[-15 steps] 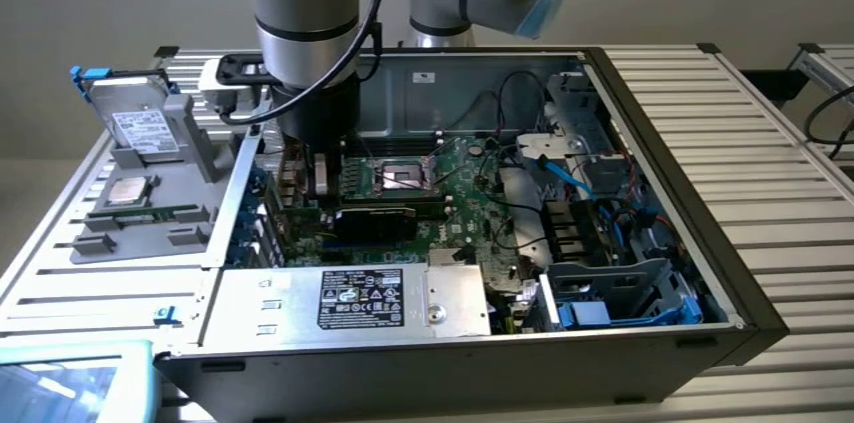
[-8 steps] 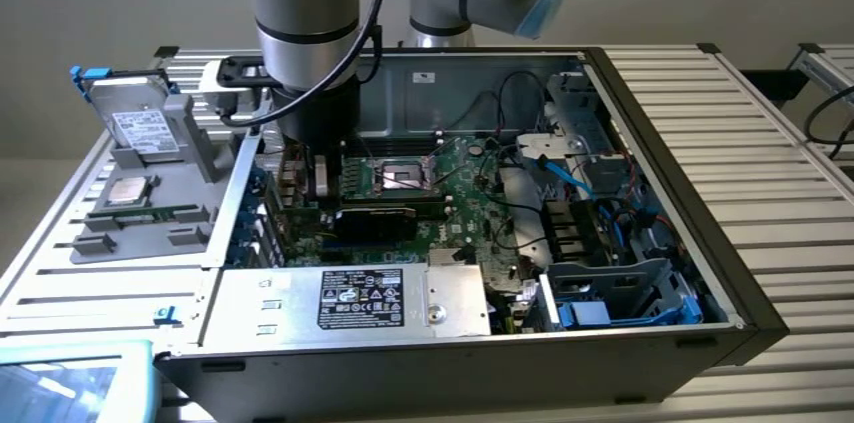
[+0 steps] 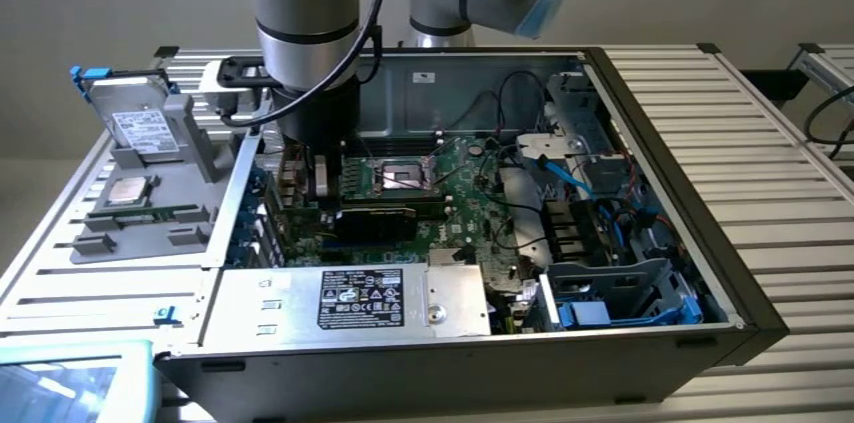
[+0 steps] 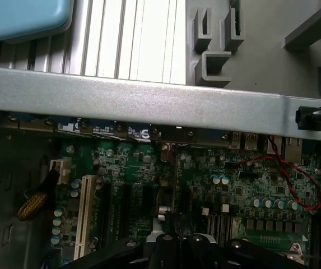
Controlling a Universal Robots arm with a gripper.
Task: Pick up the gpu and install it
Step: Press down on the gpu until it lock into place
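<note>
The gpu point(image 3: 380, 221) shows its black shroud low over the green motherboard point(image 3: 461, 178), inside the open computer case point(image 3: 667, 143). My gripper point(image 3: 318, 188) reaches down into the case at the card's end nearest the rear wall, on the exterior view's left. In the wrist view the gpu point(image 4: 164, 193) runs edge-on as a thin strip from between my fingers, in line with the expansion slots. My gripper point(image 4: 177, 244) is shut on it. Whether the card's edge sits in a slot is hidden.
The case's rear wall point(image 4: 149, 103) crosses the wrist view close to the card. A white slot point(image 4: 84, 216) and red-black wires point(image 4: 286, 174) lie on the board. The power supply point(image 3: 360, 298) is at the front. A drive point(image 3: 140, 128) and RAM stick point(image 3: 147, 213) rest on the outside rack.
</note>
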